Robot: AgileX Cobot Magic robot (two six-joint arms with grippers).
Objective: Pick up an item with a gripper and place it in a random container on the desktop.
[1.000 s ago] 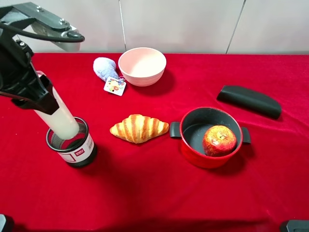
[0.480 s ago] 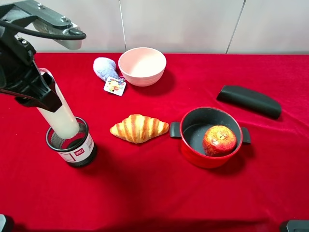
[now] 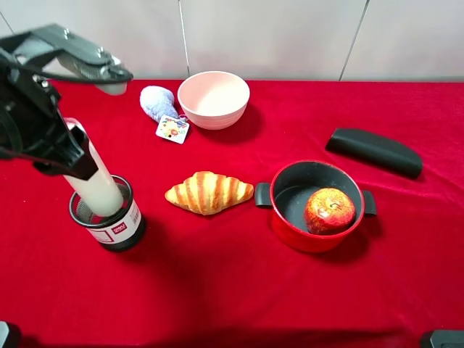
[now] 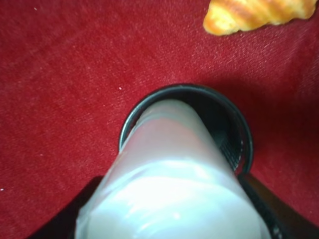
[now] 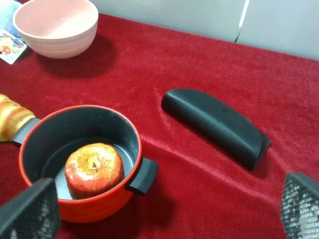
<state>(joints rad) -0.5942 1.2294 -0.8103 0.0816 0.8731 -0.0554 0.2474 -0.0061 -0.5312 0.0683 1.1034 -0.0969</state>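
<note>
The tall white candle (image 3: 98, 185) leans with its lower end inside the black wire-mesh cup (image 3: 116, 226) at the left of the red desktop (image 3: 239, 290). My left gripper (image 3: 56, 148) is shut on the candle's upper part. In the left wrist view the candle (image 4: 169, 169) fills the space between the dark jaws and its far end sits within the cup's rim (image 4: 241, 129). The wick is hidden. My right gripper (image 5: 164, 209) is open and empty, with its fingertips (image 5: 30, 209) wide apart near the front right of the table.
A golden croissant (image 3: 209, 192) lies right of the cup. A red pot (image 3: 290, 228) holds an apple (image 3: 330, 210). A pale pink bowl (image 3: 214, 98) and a blue plush toy (image 3: 157, 101) stand at the back. A black case (image 3: 373, 151) lies at the right.
My left gripper has moved slightly down with the candle, which sits a little deeper in the mesh cup. Nothing else has moved.
</note>
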